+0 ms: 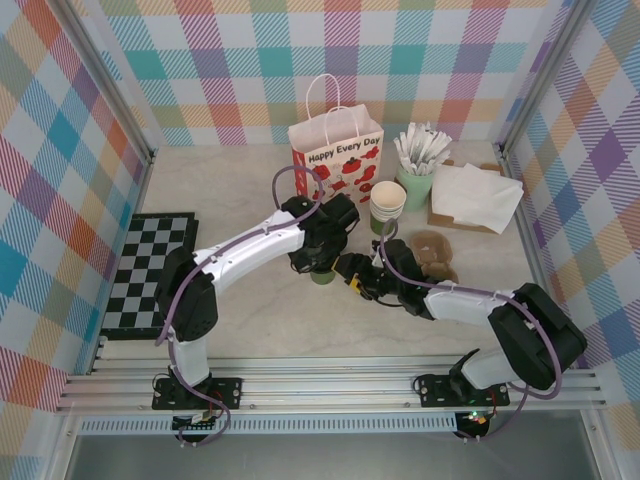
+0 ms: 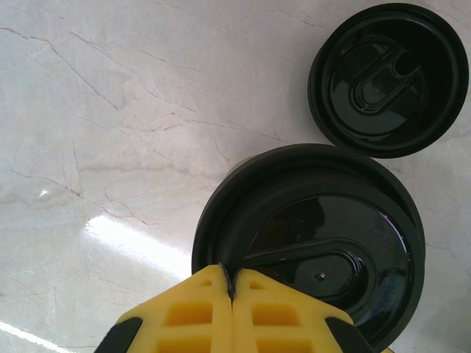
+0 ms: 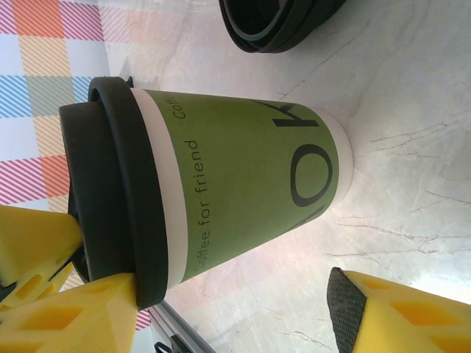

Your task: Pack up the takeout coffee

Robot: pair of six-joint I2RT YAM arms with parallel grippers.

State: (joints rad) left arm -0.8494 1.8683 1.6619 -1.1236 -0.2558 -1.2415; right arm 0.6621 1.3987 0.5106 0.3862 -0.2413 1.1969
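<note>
Lettering shows on the cup [image 3: 243, 169] between the spread right end effector [image 3: 228, 309]; left end effector [image 2: 231, 278], pressed together, over its lid [image 2: 324, 235]; marbled surface [image 2: 110, 110], plaid walls [image 1: 60, 150].

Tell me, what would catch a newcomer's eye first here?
Mid-table stands a small green coffee cup with a black lid. The left pincer, shut, sits at the lid's edge from above; the right pincer stands open beside the cup. Behind them stands a white paper bag with red print.
</note>
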